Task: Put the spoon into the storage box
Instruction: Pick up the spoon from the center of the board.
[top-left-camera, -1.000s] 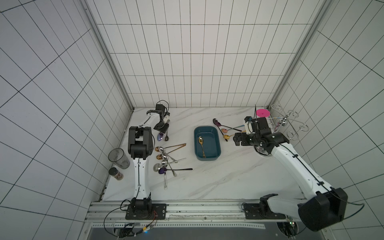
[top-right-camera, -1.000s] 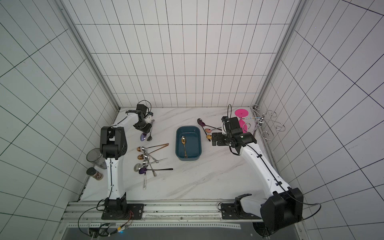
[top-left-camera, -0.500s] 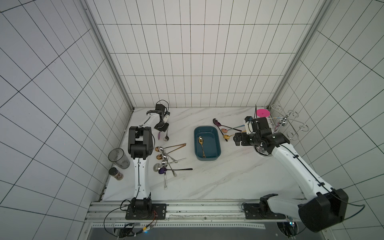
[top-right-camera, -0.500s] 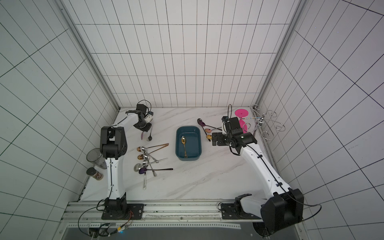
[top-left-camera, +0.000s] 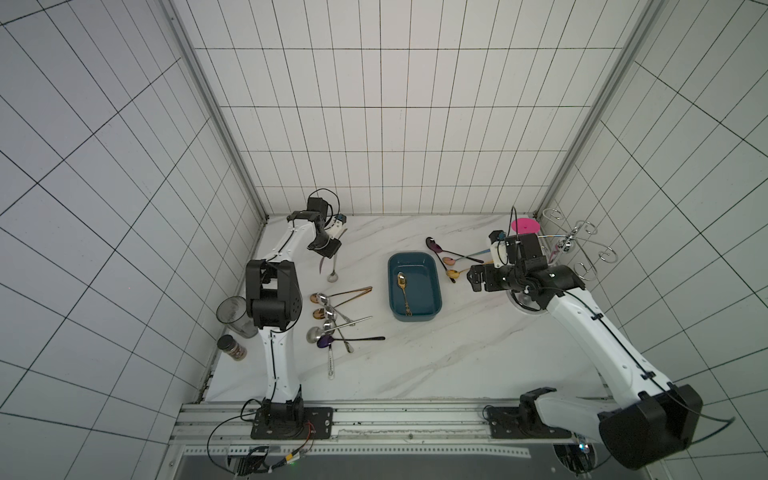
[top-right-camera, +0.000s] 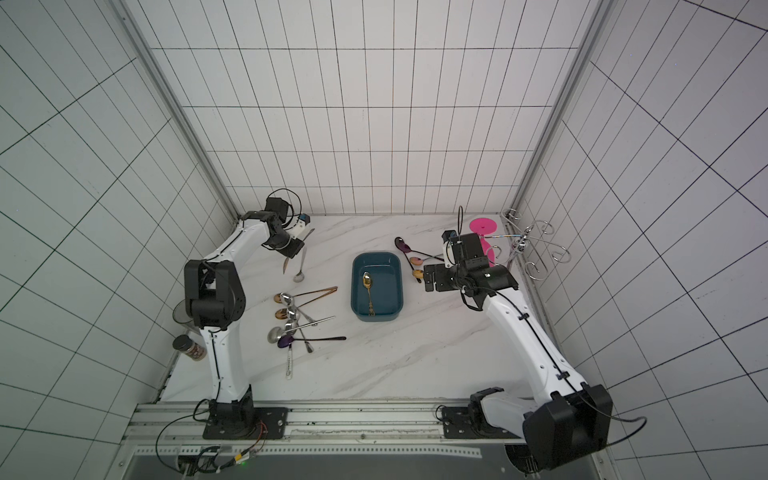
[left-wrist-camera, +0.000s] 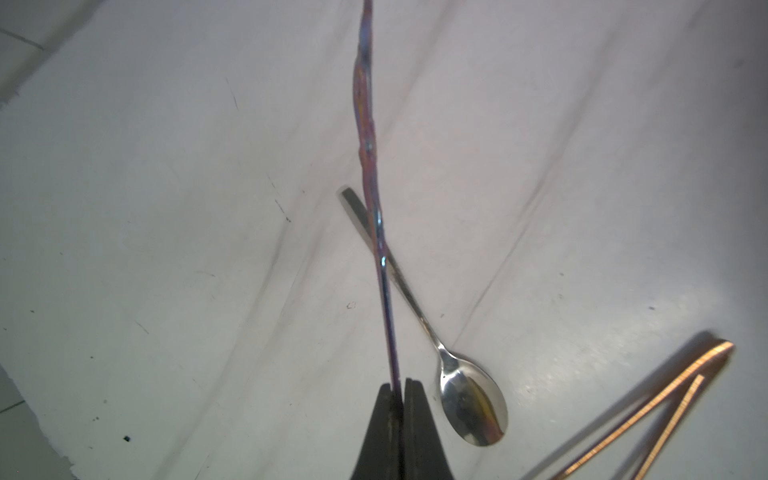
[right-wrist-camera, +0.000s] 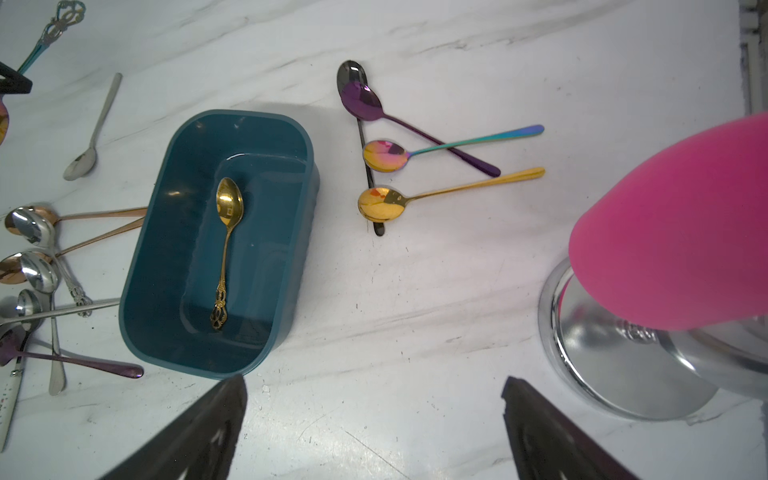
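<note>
held spoon (left-wrist-camera: 368, 145) bowl hidden, pink goblet (right-wrist-camera: 685, 232) cropped

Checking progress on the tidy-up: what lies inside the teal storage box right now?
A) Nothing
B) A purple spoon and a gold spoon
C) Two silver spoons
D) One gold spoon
D: in the right wrist view a single gold spoon with an ornate handle lies on the floor of the storage box, and nothing else is in it.

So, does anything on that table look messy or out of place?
The spoons: a pile left of the storage box lies crossed and tangled, four more overlap on its other side. Only one gold spoon lies inside.
</note>
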